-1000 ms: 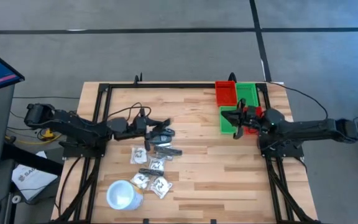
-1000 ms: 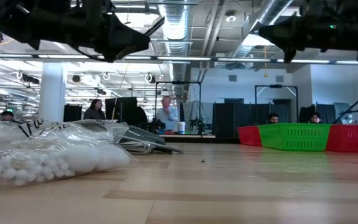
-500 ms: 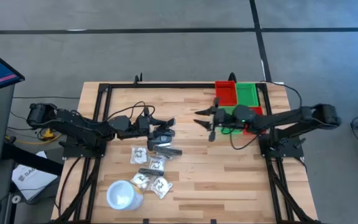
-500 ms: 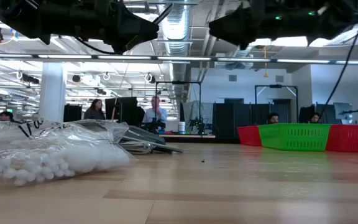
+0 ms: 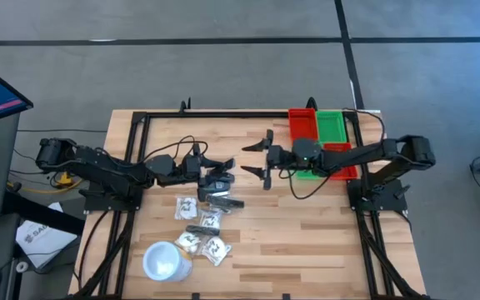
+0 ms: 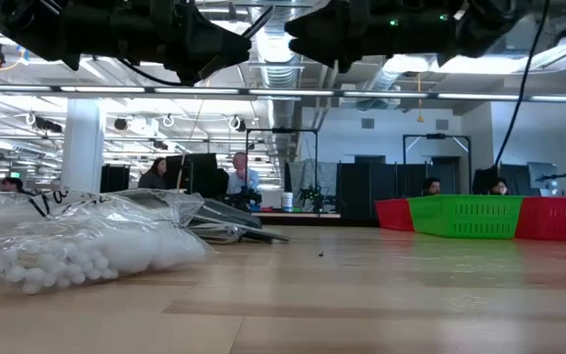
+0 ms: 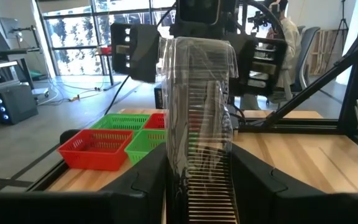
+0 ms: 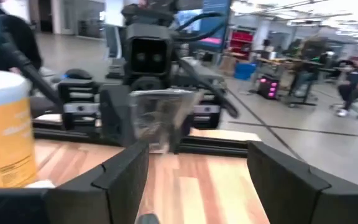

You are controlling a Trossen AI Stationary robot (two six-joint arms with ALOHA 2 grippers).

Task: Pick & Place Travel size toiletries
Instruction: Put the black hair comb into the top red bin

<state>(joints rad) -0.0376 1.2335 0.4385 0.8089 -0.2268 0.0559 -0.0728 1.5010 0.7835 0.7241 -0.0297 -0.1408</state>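
Pale wooden slats (image 5: 307, 225) lie under the left gripper (image 5: 223, 175), pinching a crinkly clear plastic comb sachet (image 7: 197, 124) aloft, facing the empty right gripper (image 5: 262, 159), fingers spread wide, beside ribbed red and green baskets (image 5: 323, 133).

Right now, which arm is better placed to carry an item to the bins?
The right. The left gripper already holds a clear-wrapped comb above the pile. The right gripper faces it with open, empty fingers; a handover looks possible.

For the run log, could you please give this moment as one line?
left gripper: shut on clear plastic comb sachet, raised | right gripper: open, empty, facing it mid-table | red and green baskets: behind
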